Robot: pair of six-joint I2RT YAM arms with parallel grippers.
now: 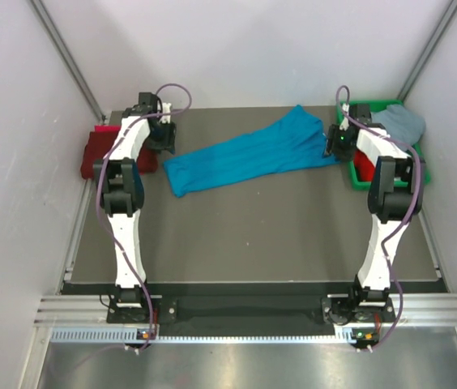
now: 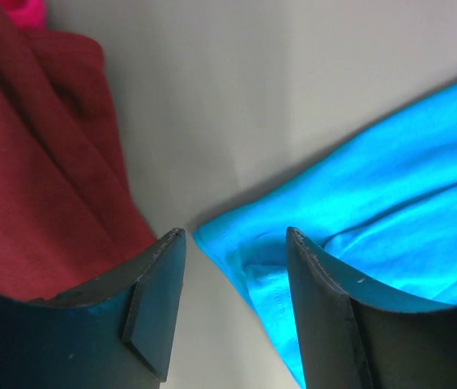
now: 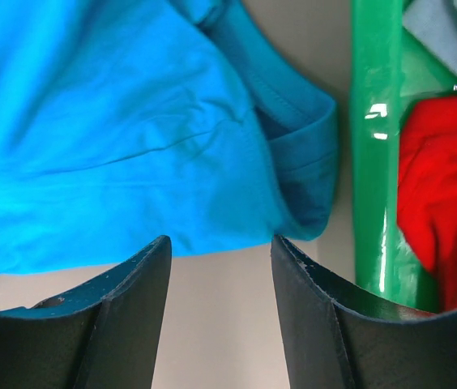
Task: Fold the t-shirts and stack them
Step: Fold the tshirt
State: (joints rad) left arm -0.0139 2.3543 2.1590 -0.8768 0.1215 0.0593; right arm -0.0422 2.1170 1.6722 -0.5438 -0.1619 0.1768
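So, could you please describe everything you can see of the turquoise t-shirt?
The turquoise t-shirt is bright blue, soft-looking cloth with stitched hems, unfolded and rumpled. It lies on the dark table, stretched diagonally from near left to far right, its right end close beside the green bin. The open left tool hangs over its left corner, the open right tool over its right edge; neither grips it.
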